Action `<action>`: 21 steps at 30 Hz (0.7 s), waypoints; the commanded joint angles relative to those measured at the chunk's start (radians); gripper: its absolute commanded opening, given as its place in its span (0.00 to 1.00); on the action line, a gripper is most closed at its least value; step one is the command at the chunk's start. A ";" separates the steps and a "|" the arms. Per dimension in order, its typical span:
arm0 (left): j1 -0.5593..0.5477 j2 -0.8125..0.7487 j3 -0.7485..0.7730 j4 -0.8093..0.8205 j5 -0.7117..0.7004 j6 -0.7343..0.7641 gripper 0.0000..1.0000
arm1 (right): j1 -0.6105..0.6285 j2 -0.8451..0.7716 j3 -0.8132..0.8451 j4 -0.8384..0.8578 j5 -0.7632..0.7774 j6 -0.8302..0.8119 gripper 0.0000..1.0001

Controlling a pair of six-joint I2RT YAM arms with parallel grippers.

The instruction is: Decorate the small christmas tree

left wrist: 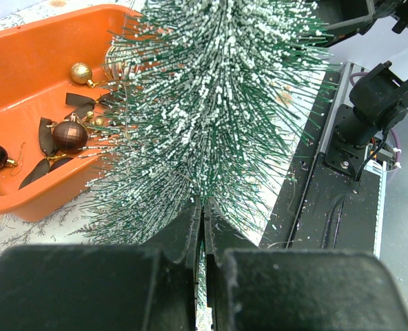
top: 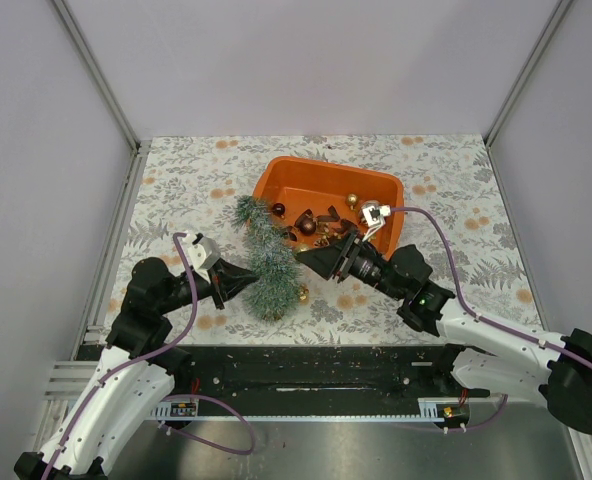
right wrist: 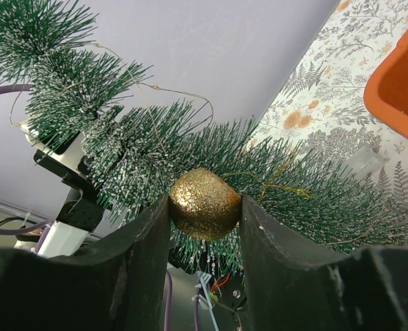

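Looking down from the top external view, the small christmas tree (top: 264, 256) is slantwise above the flower-patterned table cover (top: 176, 180). Its tip is beside the near-left corner of the orange tray (top: 276, 172) and its wide base points towards the arms. The left gripper (top: 248, 280) meets the tree's lower part from the left. The right gripper (top: 310, 261) reaches it from the right, just in front of the tray.

In the left wrist view, the fingers are pressed almost together, deep in the frosted bristles. They seem to pinch the tree's stem, though the needles hide the contact. To the left, the tray holds a small gold ball (left wrist: 80, 72), two dark red baubles (left wrist: 69, 135) and some dark ribbon pieces (left wrist: 47, 136).

In the right wrist view, the fingers clamp a glittery gold bauble (right wrist: 205, 203) between them. It is pushed against the tree's branches, and a thin gold thread (right wrist: 169, 96) loops over the needles above it.
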 commanded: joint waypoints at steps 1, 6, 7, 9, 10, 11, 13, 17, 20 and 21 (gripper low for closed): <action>0.004 -0.002 0.025 -0.011 0.001 -0.002 0.00 | 0.011 0.004 -0.018 0.093 0.006 0.021 0.00; 0.004 -0.005 0.024 -0.016 -0.002 -0.001 0.00 | 0.011 -0.022 -0.054 0.111 0.021 0.016 0.01; 0.004 -0.005 0.024 -0.014 -0.001 -0.001 0.00 | 0.011 -0.024 -0.062 0.114 0.020 0.018 0.01; 0.004 -0.003 0.024 -0.011 -0.002 -0.004 0.00 | 0.011 -0.019 -0.070 0.127 0.014 0.022 0.03; 0.004 -0.002 0.024 -0.010 -0.002 -0.005 0.00 | 0.011 -0.014 -0.074 0.140 0.011 0.027 0.04; 0.005 -0.003 0.024 -0.010 -0.002 -0.007 0.00 | 0.011 -0.010 -0.080 0.156 0.006 0.033 0.06; 0.004 -0.003 0.024 -0.011 -0.004 -0.007 0.00 | 0.011 -0.002 -0.090 0.179 0.004 0.039 0.08; 0.004 -0.006 0.025 -0.014 -0.004 -0.005 0.00 | 0.012 -0.001 -0.096 0.206 0.004 0.042 0.14; 0.004 -0.006 0.022 -0.013 -0.004 -0.005 0.00 | 0.011 -0.016 -0.113 0.220 0.009 0.044 0.29; 0.005 -0.006 0.024 -0.013 -0.004 -0.005 0.00 | 0.011 -0.028 -0.116 0.214 0.014 0.039 0.34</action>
